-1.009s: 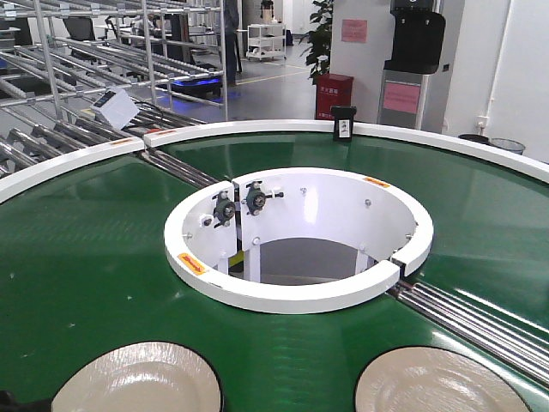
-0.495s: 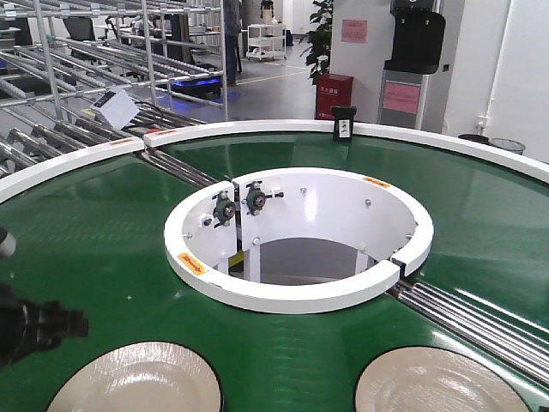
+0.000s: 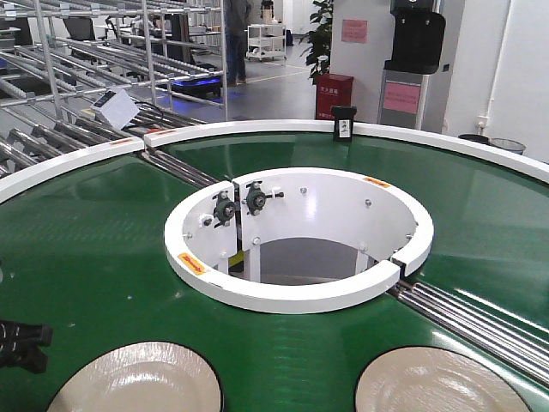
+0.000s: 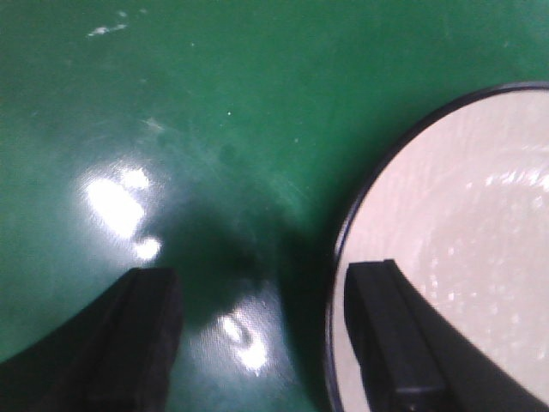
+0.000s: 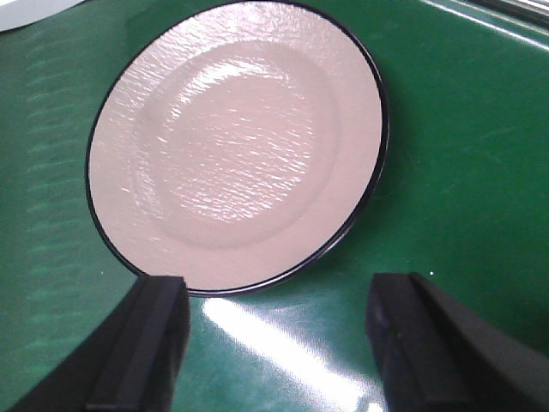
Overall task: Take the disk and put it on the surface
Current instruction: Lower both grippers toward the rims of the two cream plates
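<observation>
Farthest left, the left gripper [image 3: 21, 345] hangs low over the green conveyor belt [image 3: 86, 240], at about 9 o'clock from the left disk [image 3: 137, 384], a cream plate with a dark rim lying flat on the belt. Its wrist view, somewhat blurred, shows the jaws spread wide and holding nothing: one finger [image 4: 137, 343] is above bare belt and the other is above the plate's margin, so the rim runs between them. I judge the main risk to be here. The plate sits flush on the belt, so a finger that fails to get under the edge would skate across the glossy face or nudge the disk sideways. Any travel of the belt would carry the rim out of the gap. At centre stands the white ring [image 3: 300, 296], with both plates on its near side, at 7 and 5 o'clock. The right disk [image 5: 236, 146] also lies flat, at 12 o'clock from the right gripper [image 5: 279, 343], which is likewise released and empty, its fingertips flanking the plate's near edge. A pinch on so thin a lip could let the plate tilt and drop. The surface meant to receive a disk appears in no view, so the carry path cannot be judged.
</observation>
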Robot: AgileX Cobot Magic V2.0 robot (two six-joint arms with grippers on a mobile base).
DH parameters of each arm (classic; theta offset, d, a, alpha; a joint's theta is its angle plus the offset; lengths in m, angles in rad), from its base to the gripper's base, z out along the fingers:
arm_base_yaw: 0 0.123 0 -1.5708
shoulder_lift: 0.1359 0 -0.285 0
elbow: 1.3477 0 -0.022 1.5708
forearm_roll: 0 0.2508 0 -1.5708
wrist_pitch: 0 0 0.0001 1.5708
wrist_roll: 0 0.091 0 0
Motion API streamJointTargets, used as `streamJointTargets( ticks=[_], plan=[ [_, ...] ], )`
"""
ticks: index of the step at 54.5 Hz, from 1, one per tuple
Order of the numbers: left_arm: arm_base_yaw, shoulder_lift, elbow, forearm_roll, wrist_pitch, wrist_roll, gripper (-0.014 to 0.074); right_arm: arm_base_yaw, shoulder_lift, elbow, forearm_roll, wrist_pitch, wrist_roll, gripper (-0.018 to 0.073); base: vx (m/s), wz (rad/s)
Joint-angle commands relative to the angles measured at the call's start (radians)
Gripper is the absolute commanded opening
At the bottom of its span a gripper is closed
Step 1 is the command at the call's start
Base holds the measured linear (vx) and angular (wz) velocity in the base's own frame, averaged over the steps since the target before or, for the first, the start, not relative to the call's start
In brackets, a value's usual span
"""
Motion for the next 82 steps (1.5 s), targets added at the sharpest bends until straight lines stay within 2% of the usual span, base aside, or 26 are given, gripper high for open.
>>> streamJointTargets(
  ticks=[1, 11, 24, 35, 39, 44, 48, 59, 64, 70, 77, 82],
  plan=[
    [0.005, 0.000, -0.035, -0.142, -0.037, 0.184, 0.0524, -0.005, -0.004, -0.036, 0.000, -0.045, -0.032, 0.0502, 0.00, 0.00],
    [0.005, 0.095, -0.035, -0.364, 0.062, 0.432, 0.0524, -0.005, -0.004, -0.036, -0.007, -0.049, -0.042, 0.0502, 0.00, 0.00],
    [0.003, 0.192, -0.035, -0.471, 0.111, 0.492, 0.0522, -0.005, -0.004, -0.036, -0.007, -0.052, -0.045, 0.0502, 0.00, 0.00],
    [0.001, 0.241, -0.035, -0.591, 0.261, 0.641, 0.0512, -0.005, -0.004, -0.036, -0.007, -0.067, -0.045, 0.0502, 0.00, 0.00],
    [0.001, 0.240, -0.034, -0.604, 0.302, 0.669, 0.0481, -0.005, -0.004, -0.036, -0.007, -0.085, -0.045, 0.0502, 0.00, 0.00],
    [0.001, 0.237, -0.035, -0.608, 0.334, 0.665, 0.0408, -0.005, -0.004, -0.036, -0.007, -0.108, -0.045, 0.0502, 0.00, 0.00],
    [0.001, 0.237, -0.035, -0.606, 0.359, 0.659, 0.0318, -0.005, -0.004, -0.036, -0.016, -0.135, -0.045, 0.0502, 0.00, 0.00],
    [0.004, 0.237, -0.035, -0.608, 0.425, 0.659, -0.0002, -0.005, -0.004, -0.034, -0.054, -0.212, -0.045, 0.0502, 0.00, 0.00],
    [0.004, 0.237, -0.035, -0.631, 0.451, 0.654, -0.0010, -0.005, -0.004, -0.034, -0.047, -0.207, -0.033, 0.0502, 0.00, 0.00],
    [0.004, 0.237, -0.039, -0.659, 0.502, 0.578, -0.0007, -0.005, 0.003, -0.040, -0.033, -0.173, -0.026, 0.0502, 0.00, 0.00],
    [0.004, 0.224, -0.069, -0.658, 0.503, 0.488, -0.0006, -0.005, 0.075, -0.117, -0.039, -0.052, -0.028, 0.0490, 0.00, 0.00],
    [0.004, 0.198, -0.107, -0.658, 0.503, 0.453, -0.0006, -0.005, 0.144, -0.201, -0.095, 0.018, -0.039, 0.0488, 0.00, 0.00]
  ],
)
